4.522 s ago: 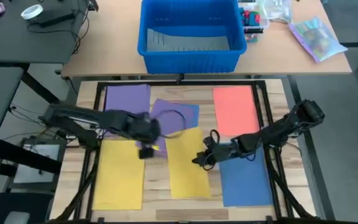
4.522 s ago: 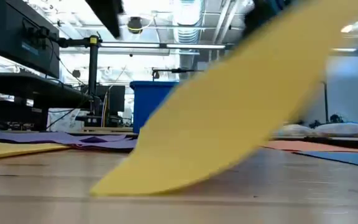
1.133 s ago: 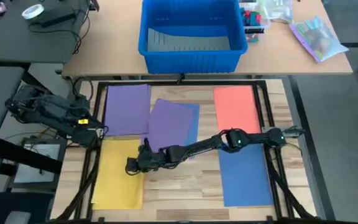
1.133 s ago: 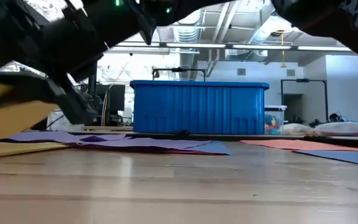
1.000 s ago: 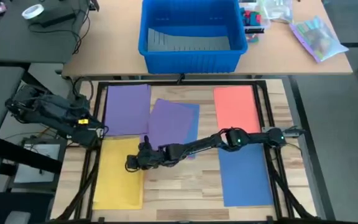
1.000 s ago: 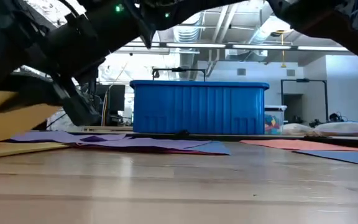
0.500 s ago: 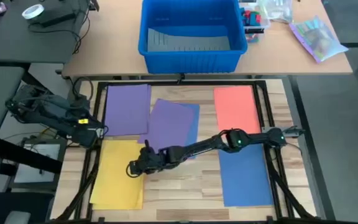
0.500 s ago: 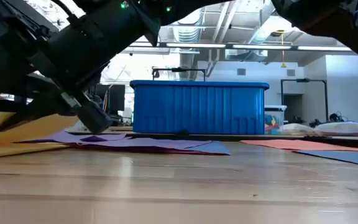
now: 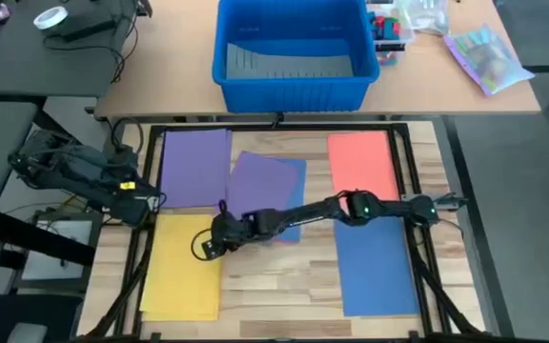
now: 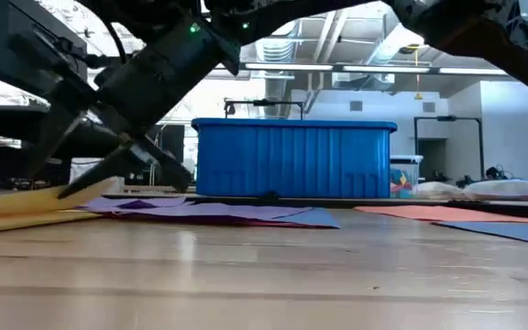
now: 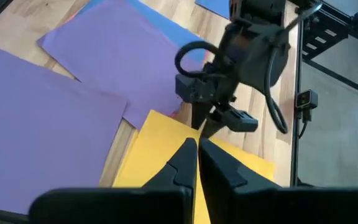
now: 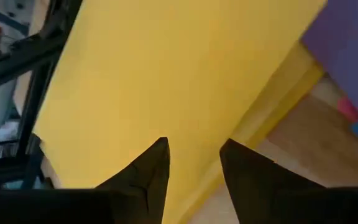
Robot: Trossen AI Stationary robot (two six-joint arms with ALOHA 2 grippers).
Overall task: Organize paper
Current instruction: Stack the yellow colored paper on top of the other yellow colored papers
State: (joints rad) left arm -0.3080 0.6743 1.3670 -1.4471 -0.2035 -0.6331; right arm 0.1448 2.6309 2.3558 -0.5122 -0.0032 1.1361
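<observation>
1. Paper lies across the table [image 9: 284, 286] in the high view: yellow sheets [image 9: 181, 267] at lower left, long axis running from the frame's top to its bottom.
2. Purple sheet [image 9: 196, 168] sits at upper left, also long top to bottom; a second purple sheet [image 9: 263, 186] at centre is tilted slightly clockwise and overlaps a blue sheet [image 9: 296, 191] that shows at its right edge.
3. Red sheet [image 9: 361, 166] lies at upper right and another blue sheet [image 9: 376, 272] at lower right, both long top to bottom.
4. Right gripper [image 9: 210, 245] reaches across to left of centre, at the upper right corner of the yellow sheets; its wrist view shows the fingers [image 12: 145, 174] apart with yellow paper just beyond them, holding nothing.
5. Left gripper [image 9: 146, 200] waits at the table's left edge, beside the first purple sheet; its fingers [image 11: 182, 163] are pressed together, empty.
6. Blue bin [image 9: 292, 52] stands at top centre, beyond the table.
</observation>
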